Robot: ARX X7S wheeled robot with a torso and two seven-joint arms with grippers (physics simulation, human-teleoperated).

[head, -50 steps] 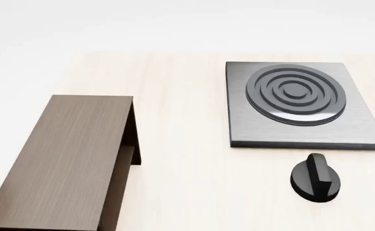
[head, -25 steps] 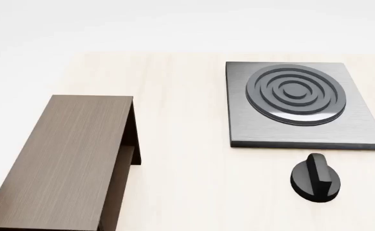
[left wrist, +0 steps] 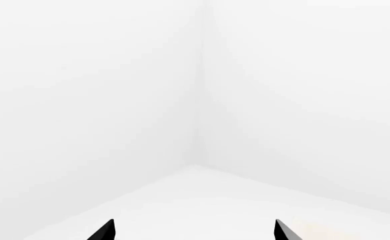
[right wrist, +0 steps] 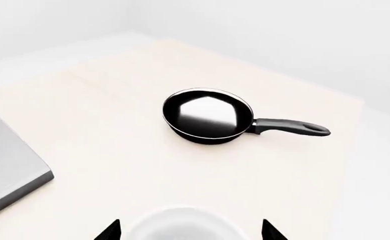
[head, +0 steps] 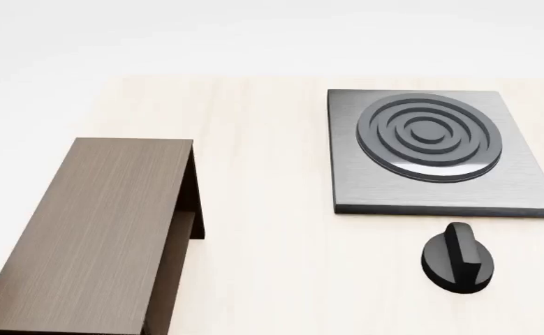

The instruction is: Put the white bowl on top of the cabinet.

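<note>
The dark brown wood-grain cabinet [head: 95, 230] stands at the left of the table in the head view, its flat top bare. The white bowl [right wrist: 184, 225] shows only in the right wrist view, as a white rim between my right gripper's [right wrist: 189, 231] two black fingertips, which stand wide apart on either side of it. I cannot tell whether they touch it. My left gripper [left wrist: 193, 231] is open and empty, facing a white wall corner. Only a small black tip of my left gripper shows in the head view, at the left edge.
A grey square stove plate [head: 435, 150] with a round burner lies at the back right, its corner also in the right wrist view [right wrist: 1, 175]. A black knob [head: 456, 258] sits in front of it. A black frying pan [right wrist: 212, 116] lies beyond the bowl.
</note>
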